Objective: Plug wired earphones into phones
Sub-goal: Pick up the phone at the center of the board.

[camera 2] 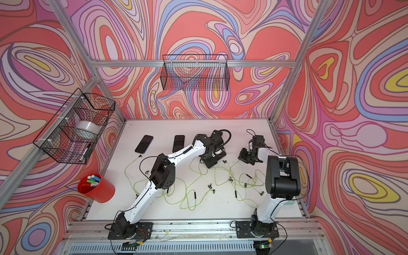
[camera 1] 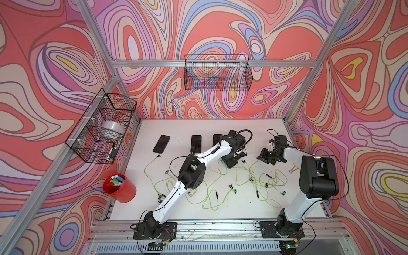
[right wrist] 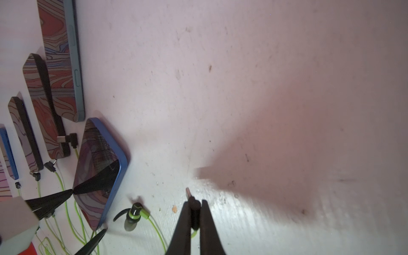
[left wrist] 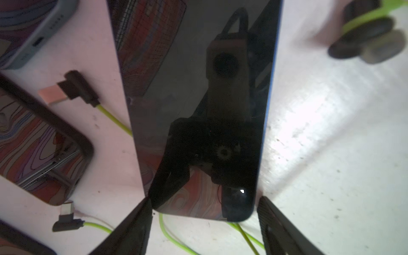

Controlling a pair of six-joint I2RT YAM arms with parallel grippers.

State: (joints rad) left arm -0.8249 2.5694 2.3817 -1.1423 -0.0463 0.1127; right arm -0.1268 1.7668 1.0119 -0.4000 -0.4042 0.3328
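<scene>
Right wrist view, plug (right wrist: 192, 201) half hidden in right gripper (right wrist: 196, 202), phones (right wrist: 58, 57) cropped

Overhead light is bright and even, while close up, glare whitens the table (left wrist: 309, 123) beside the phone (left wrist: 198, 99), near a blurred earbud (left wrist: 364, 42).

Behind the right gripper's (right wrist: 196, 204) tapered black fingers (right wrist: 208, 223), the right arm (camera 1: 295, 205) and left arm (camera 1: 169, 197) show white links, black joints, thin black cables.
</scene>
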